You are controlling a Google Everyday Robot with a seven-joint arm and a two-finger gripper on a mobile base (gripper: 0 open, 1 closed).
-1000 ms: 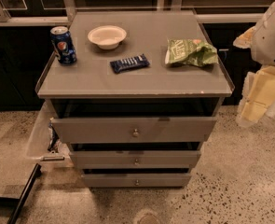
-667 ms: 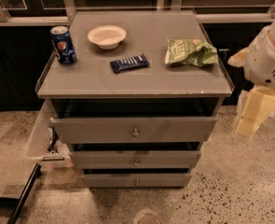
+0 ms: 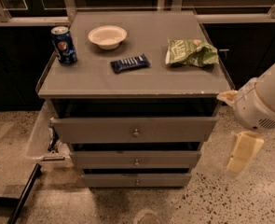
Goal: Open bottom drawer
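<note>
The gripper is hanging at 3 o'clock from the cabinet, holding nothing — it is fully open. It is just getting ready — the bottom drawer is waiting at 6 o'clock, needing a reach down to its knob.

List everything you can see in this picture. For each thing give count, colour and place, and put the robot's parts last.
cabinet: 1, grey, centre
can: 1, blue, cabinet top, back left
bowl: 1, white, cabinet top, right of the can
snack bar: 1, dark blue, cabinet top, middle
chip bag: 1, green, cabinet top, right
top drawer: 1, grey, highest in the cabinet
middle drawer: 1, grey, below the top drawer
bottom drawer: 1, grey, lowest, by the floor
bin: 1, pale, floor left of the cabinet
arm: 1, white, right edge
gripper: 1, cream, below the arm, right of the cabinet, touching nothing
</note>
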